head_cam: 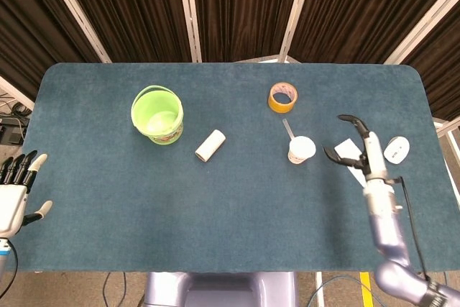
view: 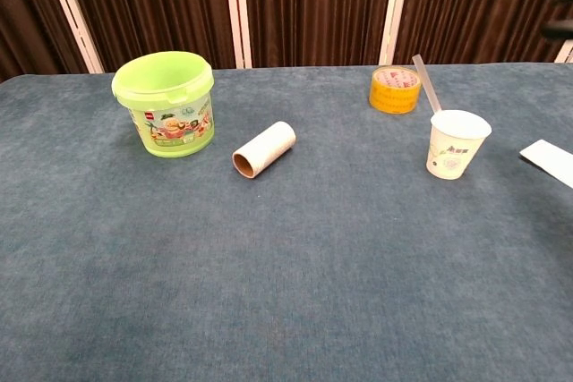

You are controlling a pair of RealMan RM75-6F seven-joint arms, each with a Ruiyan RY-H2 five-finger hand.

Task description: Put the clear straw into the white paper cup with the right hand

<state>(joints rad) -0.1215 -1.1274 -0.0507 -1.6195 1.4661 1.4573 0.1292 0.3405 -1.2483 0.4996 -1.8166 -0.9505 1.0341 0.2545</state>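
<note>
While my right hand (head_cam: pixel 356 150) hangs with fingers spread and holding nothing, apart from the white paper cup (head_cam: pixel 301 149), the clear straw (view: pixel 425 83) stands in that cup, leaning toward the yellow tape roll (head_cam: pixel 282 97). My left hand (head_cam: pixel 13 193) is released too, off the table's left edge.

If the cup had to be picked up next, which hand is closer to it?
Right. The right hand hangs open just beside the cup, which holds the straw. The left hand sits off the table's far left edge.
</note>
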